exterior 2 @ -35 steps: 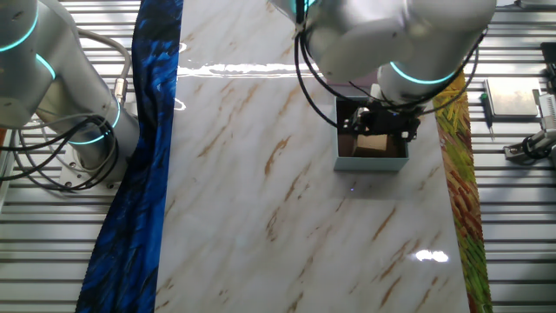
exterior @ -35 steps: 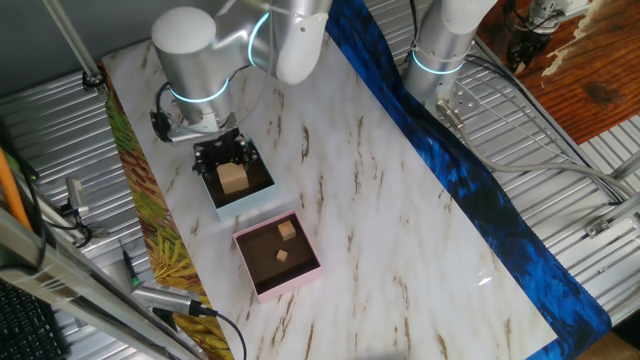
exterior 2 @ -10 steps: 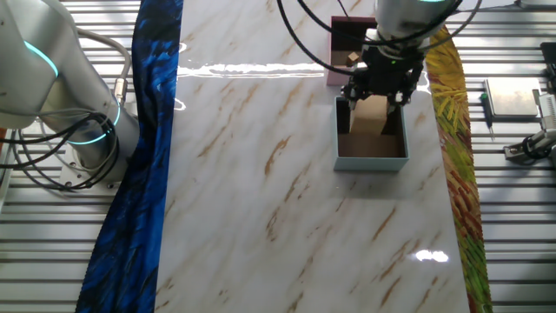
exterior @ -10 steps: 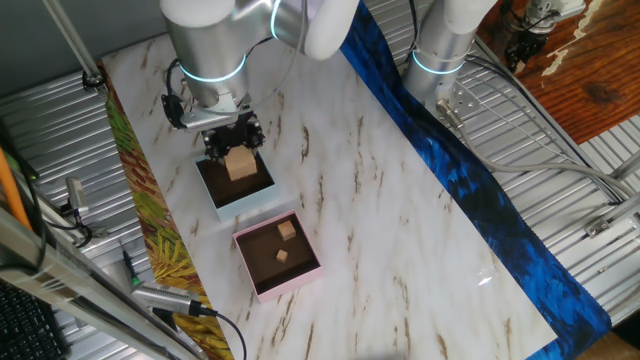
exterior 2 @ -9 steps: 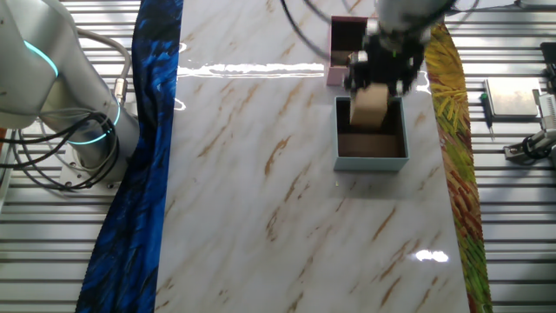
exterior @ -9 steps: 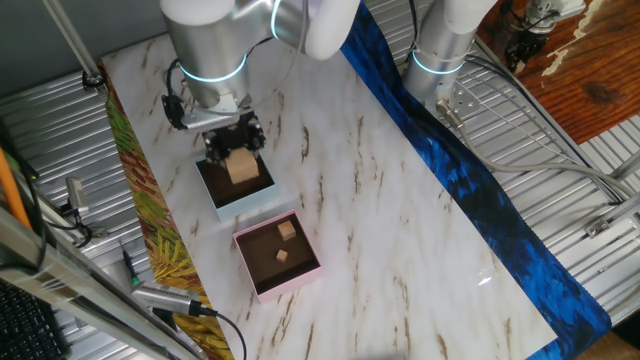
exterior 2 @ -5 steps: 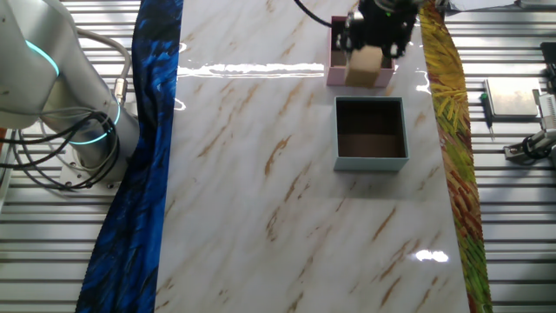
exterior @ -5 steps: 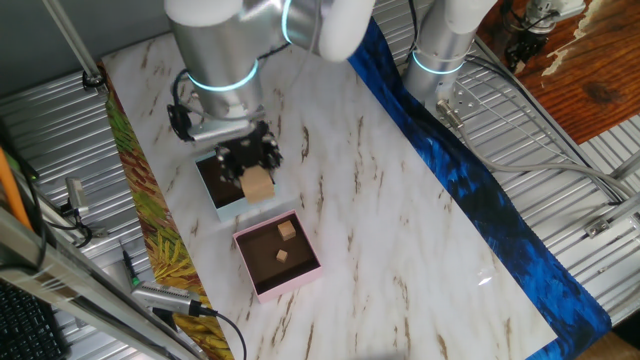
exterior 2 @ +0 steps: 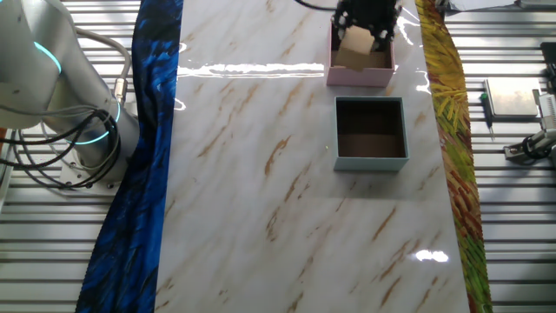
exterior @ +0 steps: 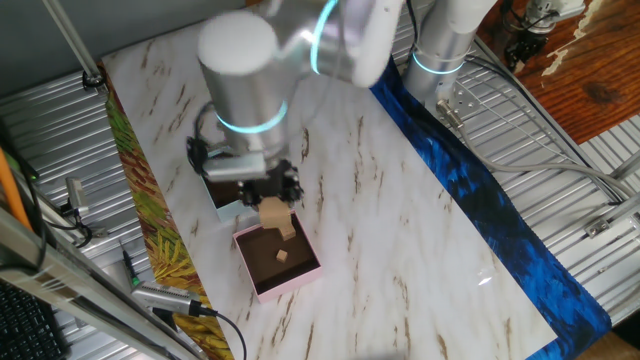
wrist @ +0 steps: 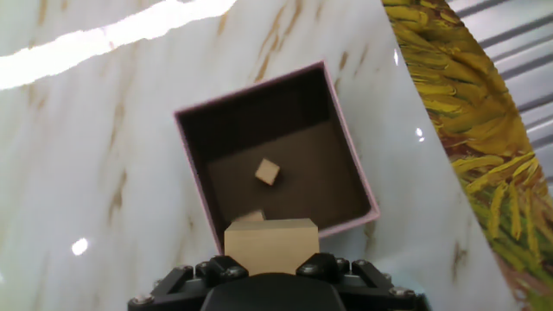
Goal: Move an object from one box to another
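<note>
My gripper [exterior: 272, 196] is shut on a tan wooden block [exterior: 273, 213] and holds it in the air over the near edge of the pink-walled box [exterior: 293, 285]. In the hand view the block [wrist: 270, 244] sits between the jaws above the pink box's rim [wrist: 259, 85]. A small wooden cube [wrist: 267, 172] lies inside the box, and a second cube [wrist: 252, 216] shows partly behind the block. The light-blue-walled box [exterior 2: 371, 162] is empty in the other fixed view, just beside the pink box [exterior 2: 358, 77]. My arm hides most of it in one fixed view [exterior: 228, 209].
A blue cloth strip [exterior: 470, 190] runs along one side of the marble table, and a yellow patterned strip [exterior: 150, 220] along the other. A second arm's base [exterior 2: 61, 104] stands beyond the blue strip. Metal grating surrounds the table.
My gripper closed on the block in the light-blue box, lifted it out and carried it over to the pink box. The light-blue box is now empty.
</note>
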Controlling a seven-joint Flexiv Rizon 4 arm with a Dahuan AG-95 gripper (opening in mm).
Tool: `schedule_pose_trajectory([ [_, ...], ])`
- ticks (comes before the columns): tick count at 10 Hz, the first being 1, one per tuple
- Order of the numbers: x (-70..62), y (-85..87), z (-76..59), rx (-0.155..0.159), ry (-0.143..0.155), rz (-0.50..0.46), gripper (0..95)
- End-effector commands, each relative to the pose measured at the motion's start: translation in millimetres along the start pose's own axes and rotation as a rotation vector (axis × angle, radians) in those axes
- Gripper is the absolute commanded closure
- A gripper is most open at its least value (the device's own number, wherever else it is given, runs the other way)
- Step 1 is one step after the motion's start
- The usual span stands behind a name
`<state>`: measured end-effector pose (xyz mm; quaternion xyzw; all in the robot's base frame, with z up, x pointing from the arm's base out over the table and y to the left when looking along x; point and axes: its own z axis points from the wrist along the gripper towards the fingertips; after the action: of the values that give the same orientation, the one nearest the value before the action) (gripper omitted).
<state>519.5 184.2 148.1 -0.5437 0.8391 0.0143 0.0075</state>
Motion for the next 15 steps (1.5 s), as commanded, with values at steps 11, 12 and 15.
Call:
schedule_pose_trajectory([
  [11, -44.1, 15.0, 18.3, 0.002, -0.03, -0.213, 95.0],
  [12, -60.0, 20.0, 26.0, 0.005, -0.033, -0.22, 95.0],
  [15, -67.6, 20.5, 44.1, 0.013, -0.024, -0.242, 95.0],
])
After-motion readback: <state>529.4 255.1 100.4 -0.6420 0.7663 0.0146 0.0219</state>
